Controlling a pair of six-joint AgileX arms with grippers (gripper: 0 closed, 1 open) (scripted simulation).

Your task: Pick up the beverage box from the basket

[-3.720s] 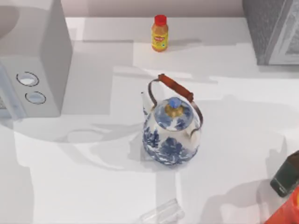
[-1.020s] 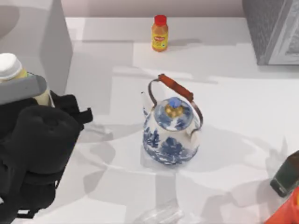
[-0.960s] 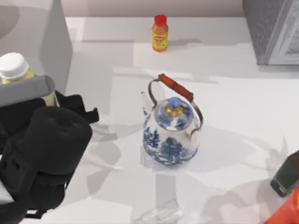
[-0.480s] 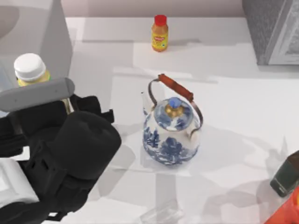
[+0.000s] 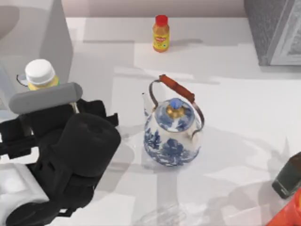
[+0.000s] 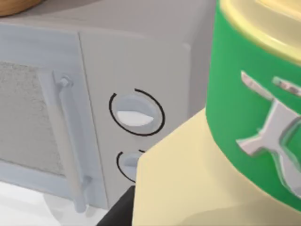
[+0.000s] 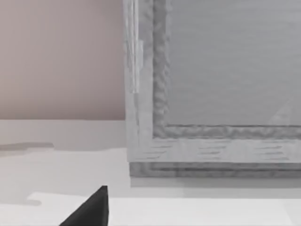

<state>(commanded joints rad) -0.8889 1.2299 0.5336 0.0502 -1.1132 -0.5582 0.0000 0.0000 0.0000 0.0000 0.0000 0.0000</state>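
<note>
Box: the beverage box [image 5: 41, 75], white cap over yellow body, is up off the table [image 5: 235, 122] at the left, in front of the microwave [image 5: 42, 42]; the left wrist view has its yellow body and green label [image 6: 254, 113] close up.
Left arm: black bulk low at the left, gripper [image 5: 44, 96] reaching toward the microwave, its grey finger [image 5: 44, 98] lying across the box just under the cap.
Left grasp: clamped on the box.
Teapot: blue-and-white teapot [image 5: 171, 134] upright mid-table, lid on, well apart from the box.
Bottle: orange bottle [image 5: 161, 34] with red cap, upright at the far edge.
Right arm: out of the top view; gripper [image 5: 288, 178] finger state cannot be told.
</note>
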